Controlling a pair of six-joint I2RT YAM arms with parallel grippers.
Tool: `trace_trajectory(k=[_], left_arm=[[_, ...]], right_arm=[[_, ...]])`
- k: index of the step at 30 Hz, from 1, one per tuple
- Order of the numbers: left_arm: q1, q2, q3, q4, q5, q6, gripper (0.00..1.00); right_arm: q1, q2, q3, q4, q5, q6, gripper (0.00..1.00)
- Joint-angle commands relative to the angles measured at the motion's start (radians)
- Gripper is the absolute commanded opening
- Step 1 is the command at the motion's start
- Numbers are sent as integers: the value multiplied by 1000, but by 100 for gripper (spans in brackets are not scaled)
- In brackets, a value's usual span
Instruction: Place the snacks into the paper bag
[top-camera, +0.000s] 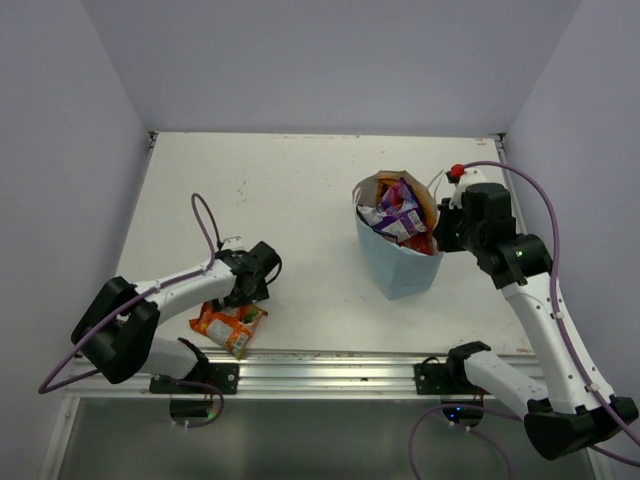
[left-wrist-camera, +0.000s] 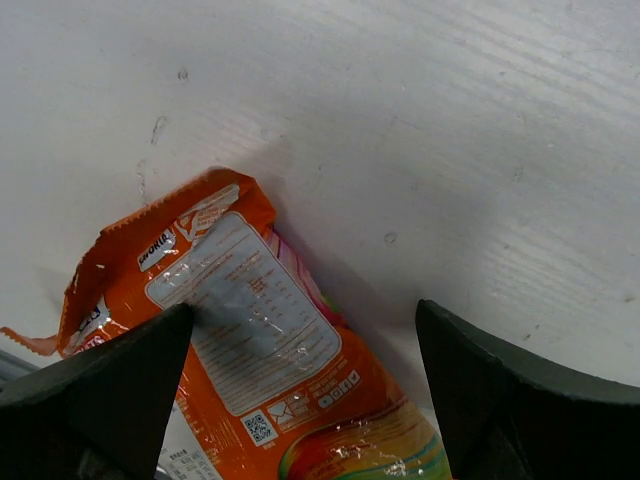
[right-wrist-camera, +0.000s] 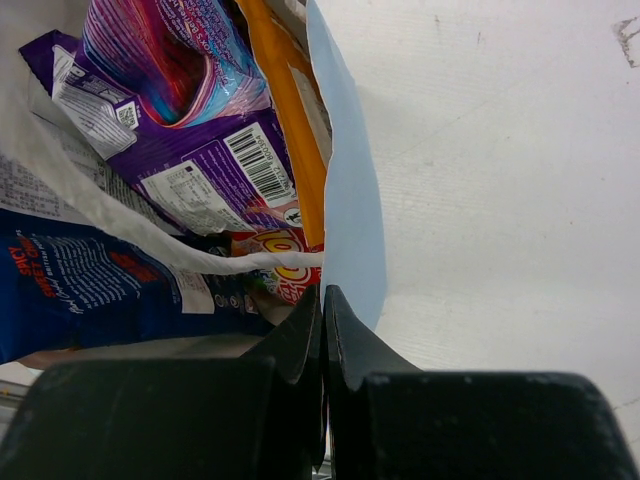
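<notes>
Orange-and-white, the last snack packet (top-camera: 228, 325) lies flat on the tabletop (top-camera: 280, 190) near its front left edge, well apart from the paper bag (top-camera: 400, 272). It is the only snack visible outside the bag.

The light blue bag stands upright towards the right, open at the top and crowded with packets. The right wrist view shows four of them inside: a purple-and-white packet (right-wrist-camera: 200, 160) on top, a blue packet (right-wrist-camera: 80, 290) lower down, a red packet (right-wrist-camera: 285, 275) wedged near the wall, and an orange bag (right-wrist-camera: 300, 150) standing on edge against the blue paper. Judged from this, four of five snacks are in and one pick and drop is left.

The left gripper (left-wrist-camera: 305, 400) hovers just above the orange-and-white packet, its fingers spread wide to either side, grasping nothing. The right gripper (right-wrist-camera: 323, 330) is clenched at the bag's rim, and the blue paper wall appears pinched between its fingers, probably to steady the bag.

For writing, the loose packet shows its back: a pale panel of tiny print and a QR code, too small to read. The purple packet carries a barcode and a printed panel. The blue packet bears orange lettering that looks like "SPICY SWEET". Large yellow letters on the red packet are cut off. No brand name can be read.
</notes>
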Motion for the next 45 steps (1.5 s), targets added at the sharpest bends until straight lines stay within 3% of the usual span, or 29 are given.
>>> trace_trajectory(k=[1,3,4,5,6,7,13,16,17,19,20,22,23,26,27,30,36,39,45], left_arm=[[25,-1,-60,117,123,-21,96],[33,11,-74,143,145,-9,81],[33,20,-71,145,145,-6,66],[36,24,-59,140,143,0,23],[34,22,-51,137,139,5,4],[34,25,-40,131,134,8,0],[33,16,159,114,91,92,0],[33,53,422,103,39,174,0],[33,74,598,102,25,195,0],[33,173,804,86,-16,269,0],[33,216,1031,76,-18,298,0],[30,351,1266,80,-10,400,0],[11,391,1473,117,-9,437,0],[-33,490,1680,303,118,586,0],[-36,491,1676,353,245,583,0],[-59,444,1548,517,410,536,0],[-212,389,1299,697,618,507,0],[-286,433,1305,672,677,487,0],[-397,371,1154,603,605,533,0]], right_arm=[[10,11,-11,36,-52,-4,0],[12,9,-12,34,-52,-4,0],[10,9,-12,34,-52,-4,0],[10,11,-14,32,-52,-4,0],[10,8,-14,31,-52,-4,0],[10,9,-14,31,-52,-4,0],[10,14,-8,32,-49,-4,0],[12,12,-1,28,-44,-6,0],[10,14,0,26,-43,-4,0],[10,17,5,25,-41,-4,0],[10,17,9,25,-41,-7,0],[10,18,12,23,-37,-7,0],[10,18,15,20,-37,-9,0],[10,20,20,17,-32,-12,0],[10,20,23,16,-26,-12,0],[10,18,31,8,-11,-17,0],[10,24,25,9,-12,-12,0],[10,31,31,17,-14,-4,0],[10,15,17,9,-1,-4,0]])
